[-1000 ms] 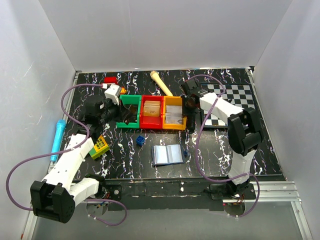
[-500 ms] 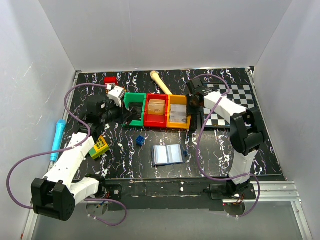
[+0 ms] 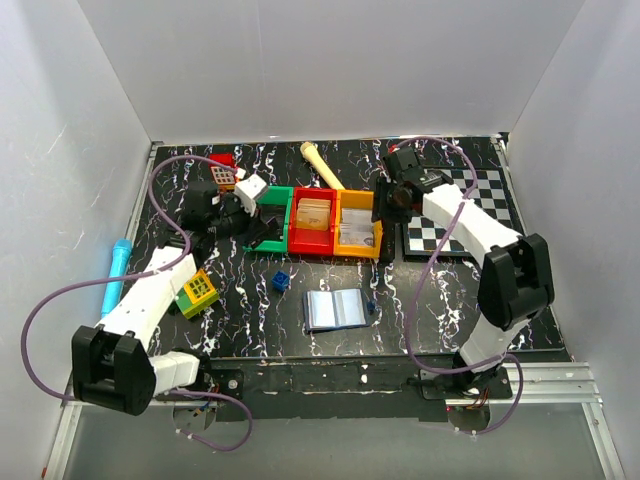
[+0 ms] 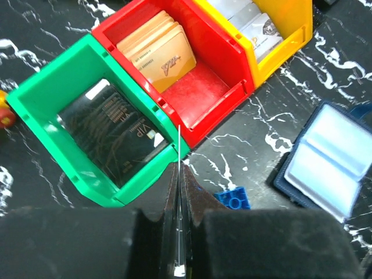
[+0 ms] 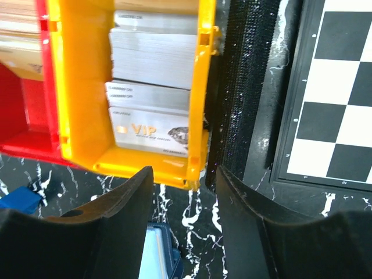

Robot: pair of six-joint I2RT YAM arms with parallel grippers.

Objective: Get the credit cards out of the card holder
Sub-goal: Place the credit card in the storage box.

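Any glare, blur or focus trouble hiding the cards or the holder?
Top external: even light, soft shadows, sharp; the card holder small but clear. Left wrist: the near fingers and the thin card pinched between them are blurred; the black card in the green bin shows sheen, print legible. Right wrist: fingers out of focus; silver cards in the yellow bin bright, not washed out.
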